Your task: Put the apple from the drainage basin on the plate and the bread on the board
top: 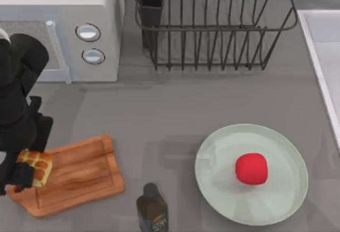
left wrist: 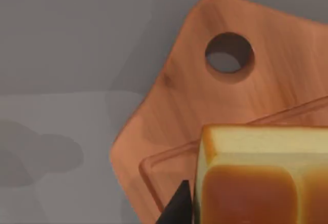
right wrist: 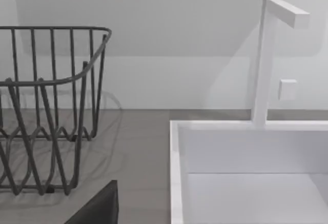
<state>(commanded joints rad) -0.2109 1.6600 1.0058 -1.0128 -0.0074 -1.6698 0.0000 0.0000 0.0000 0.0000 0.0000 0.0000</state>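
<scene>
Bread above the board's handle end, apple on the plate.

At lower left of the top view, the left gripper (top: 29,174) pinches the bread (top: 36,166) above the board (top: 79,176), whose long axis tilts, handle toward lower left. The apple (top: 251,168) sits on the plate (top: 215,155). A dark bottle's (top: 152,212) label is unreadable. I cannot tell the right gripper's state.
</scene>
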